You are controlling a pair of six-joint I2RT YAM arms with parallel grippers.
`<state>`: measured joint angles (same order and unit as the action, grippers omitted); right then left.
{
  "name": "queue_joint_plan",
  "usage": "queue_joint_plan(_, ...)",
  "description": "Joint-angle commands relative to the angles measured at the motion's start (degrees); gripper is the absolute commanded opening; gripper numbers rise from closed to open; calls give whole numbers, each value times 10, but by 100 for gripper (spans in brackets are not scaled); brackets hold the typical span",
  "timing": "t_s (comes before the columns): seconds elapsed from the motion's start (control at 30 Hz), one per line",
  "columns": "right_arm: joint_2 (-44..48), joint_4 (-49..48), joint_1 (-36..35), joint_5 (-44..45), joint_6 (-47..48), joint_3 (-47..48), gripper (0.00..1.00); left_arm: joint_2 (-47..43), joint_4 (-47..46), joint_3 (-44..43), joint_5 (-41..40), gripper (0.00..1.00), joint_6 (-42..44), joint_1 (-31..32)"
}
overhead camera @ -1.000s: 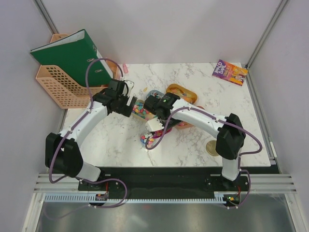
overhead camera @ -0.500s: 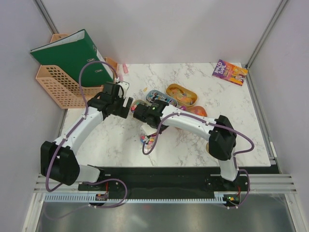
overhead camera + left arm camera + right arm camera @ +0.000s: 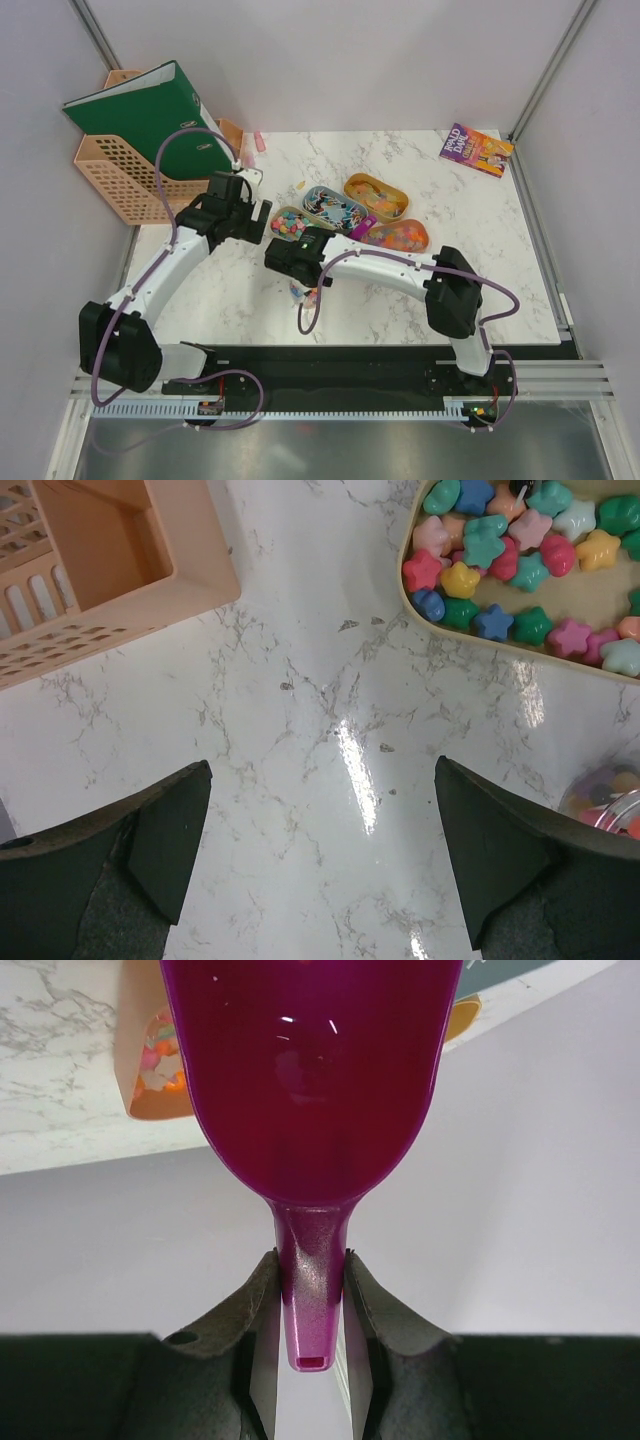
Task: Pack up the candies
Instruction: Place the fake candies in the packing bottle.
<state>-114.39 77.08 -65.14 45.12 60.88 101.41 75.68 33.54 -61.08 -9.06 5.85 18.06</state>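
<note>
Four oval trays of candies lie mid-table: star-shaped multicoloured sweets, blue-wrapped pieces, orange-yellow gummies and mixed orange bits. The star sweets also show in the left wrist view. A small clear jar with candies stands nearer, partly under the right arm. My right gripper is shut on the handle of an empty magenta scoop, held between the trays. My left gripper is open and empty over bare marble, left of the star tray.
A peach basket holding a green binder stands at the back left. A book lies at the back right. A few loose bits lie behind the trays. The jar's rim shows in the left wrist view.
My right arm has swung left and nearer, uncovering the trays, with the scoop still in it. My left gripper has drawn back slightly to the left.
</note>
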Motion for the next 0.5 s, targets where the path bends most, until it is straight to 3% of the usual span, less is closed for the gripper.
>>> queue_joint_plan(0.0, 7, 65, -15, 67, -1, -16, 0, -22, -28, 2, -14, 100, -17, -5)
queue_joint_plan(0.37, 7, 65, -16, 95, -19, -5, 0, -32, -30, 3, -17, 100, -18, -8)
queue_joint_plan(0.47, 27, 65, 19, 80, -52, -9, 0, -34, -30, 5, -25, 100, -13, -8)
